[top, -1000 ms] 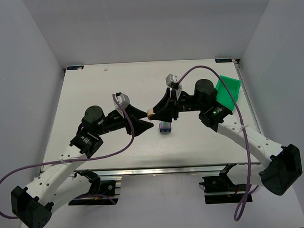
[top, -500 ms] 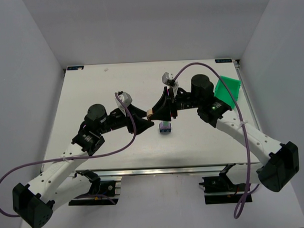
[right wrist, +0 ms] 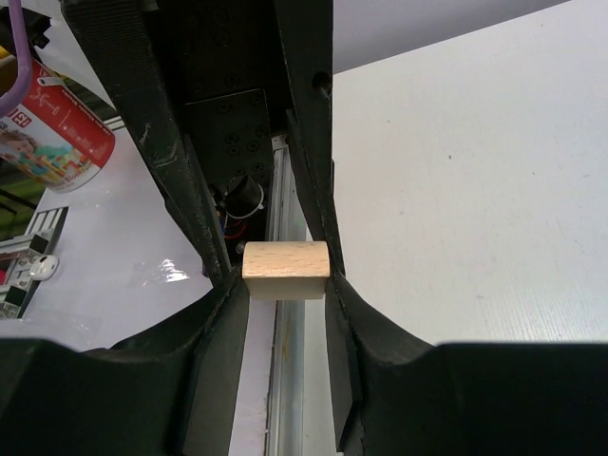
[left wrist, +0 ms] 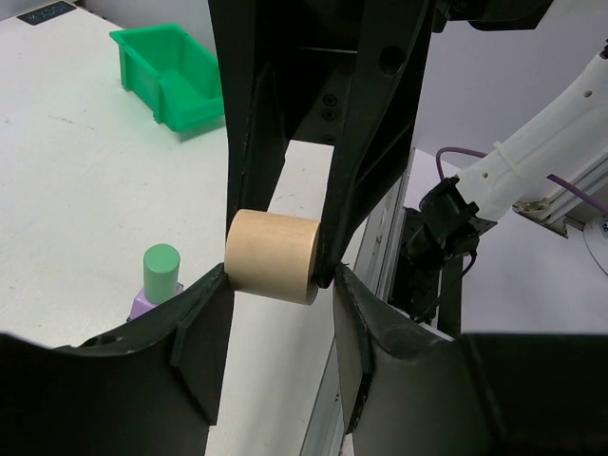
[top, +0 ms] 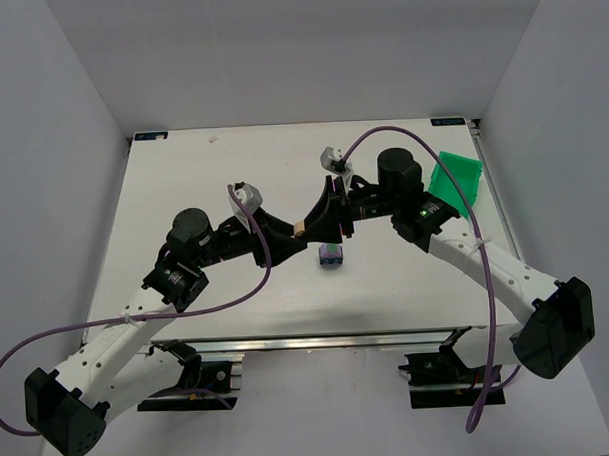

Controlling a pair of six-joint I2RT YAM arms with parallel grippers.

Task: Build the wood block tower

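Note:
My right gripper (top: 308, 224) is shut on a cream block (top: 300, 228) and holds it above the table, left of the tower. The cream block fills the middle of the right wrist view (right wrist: 285, 266), pinched between my right fingertips. My left gripper (top: 293, 242) is shut on it too and meets the right gripper tip to tip, with its fingers on either side of the cream block (left wrist: 271, 256). The tower (top: 330, 255) stands on the table just right of the grippers. In the left wrist view it shows as a mint green cylinder (left wrist: 161, 269) on a lilac block (left wrist: 141, 306).
A bright green bin (top: 455, 183) stands at the table's right edge, behind the right arm, and also shows in the left wrist view (left wrist: 176, 71). The table's near edge and rail run below the grippers. A red-labelled can (right wrist: 57, 109) lies off the table.
My left gripper has closed on the cream block and now grips it. The right arm has turned slightly, still holding the block. The tower has not moved.

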